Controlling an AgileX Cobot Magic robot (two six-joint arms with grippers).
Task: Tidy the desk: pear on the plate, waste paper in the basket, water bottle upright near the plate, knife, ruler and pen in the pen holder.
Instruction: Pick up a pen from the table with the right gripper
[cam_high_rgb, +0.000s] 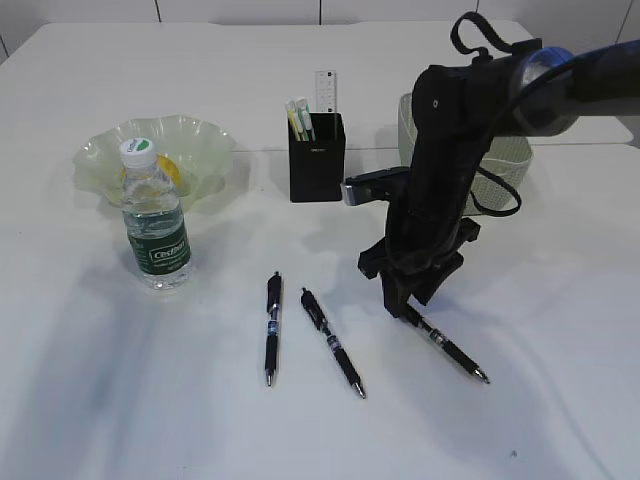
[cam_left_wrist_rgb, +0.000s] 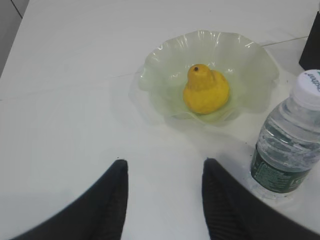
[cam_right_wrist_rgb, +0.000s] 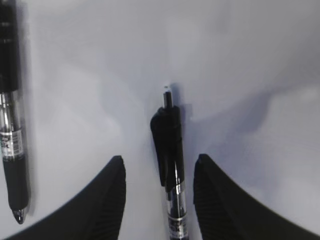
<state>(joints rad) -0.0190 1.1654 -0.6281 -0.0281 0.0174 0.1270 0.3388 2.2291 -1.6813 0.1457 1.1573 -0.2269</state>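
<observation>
On the large plain white surface (cam_high_rgb: 90, 380), at the far left, a translucent pale green glass plate with a wavy ruffled rim (cam_high_rgb: 190, 135) is seen, and a yellow pear with a short dark stem (cam_left_wrist_rgb: 205, 89) is lying in its middle. Just in front of the plate, a small clear plastic water bottle with a dark green label and a white cap (cam_high_rgb: 155, 220) is standing upright.

In the left wrist view, the left pincer (cam_left_wrist_rgb: 165, 172) is held above bare surface near the plate and the bottle, its two black fingers (cam_left_wrist_rgb: 112, 200) apart with nothing between them.

Toward the middle, a matte black square-sided pen holder (cam_high_rgb: 316, 160) is standing, with a clear transparent plastic ruler (cam_high_rgb: 325, 92) and some pale green and white sticks upright inside it. In front of it, three black pens are lying on the surface: a left pen (cam_high_rgb: 272, 327), a middle pen (cam_high_rgb: 333, 342) and a right pen (cam_high_rgb: 450, 347).

The right pincer (cam_right_wrist_rgb: 159, 170) is lowered over the upper end of the right pen, its fingers spread on either side of the barrel without being clamped on it.

Behind the right arm (cam_high_rgb: 450, 170), a sage-green perforated plastic basket (cam_high_rgb: 510, 155) is partly hidden.
</observation>
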